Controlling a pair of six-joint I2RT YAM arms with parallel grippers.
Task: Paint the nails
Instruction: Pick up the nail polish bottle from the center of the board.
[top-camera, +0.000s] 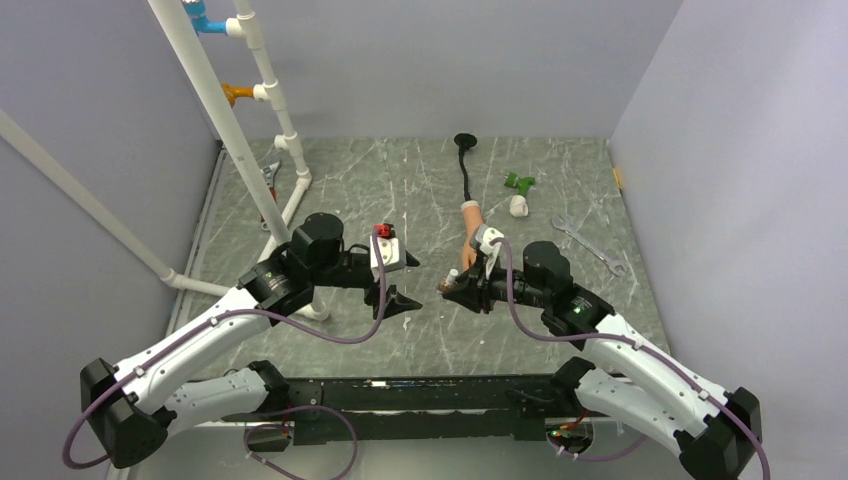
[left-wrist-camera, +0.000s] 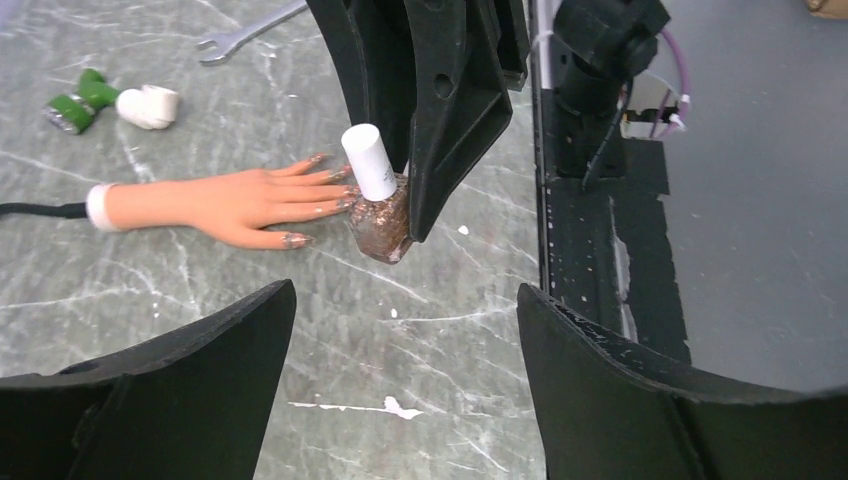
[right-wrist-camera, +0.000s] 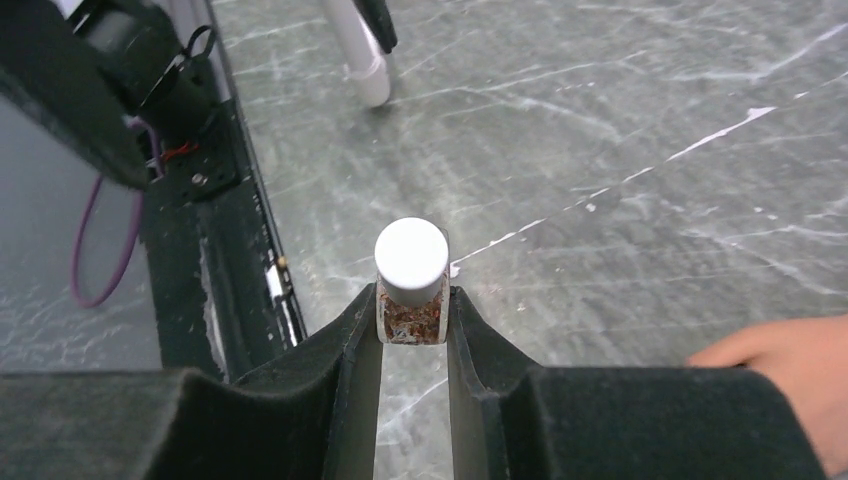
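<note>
At the near edge, the two arms are reaching inward over the grey marbled table (top-camera: 400, 180). The left gripper (left-wrist-camera: 405, 295) is hovering with its fingers spread wide apart and nothing between them, pointing toward the right one. Just across from it, the right gripper (right-wrist-camera: 412, 300) is clamping a small bottle (left-wrist-camera: 383, 218) of brown glittery polish by its glass body. Its fingers are pressing both sides, and the white cap (right-wrist-camera: 411, 252) is standing clear above them. The bottle is leaning slightly, and its base is hanging well clear of the table. Just beyond the bottle, the peach mannequin hand (left-wrist-camera: 215, 200) is lying palm down with its white cuff pointing away from the arms. The nails (left-wrist-camera: 297, 239) at its fingertips are sitting well below the bottle and looking greyish against the skin. Farther back, a green-and-white fitting (top-camera: 518, 205) and a wrench (top-camera: 590, 243) are lying well apart from the hand, and a white pipe frame (top-camera: 215, 100) is rising at the far left.
</note>
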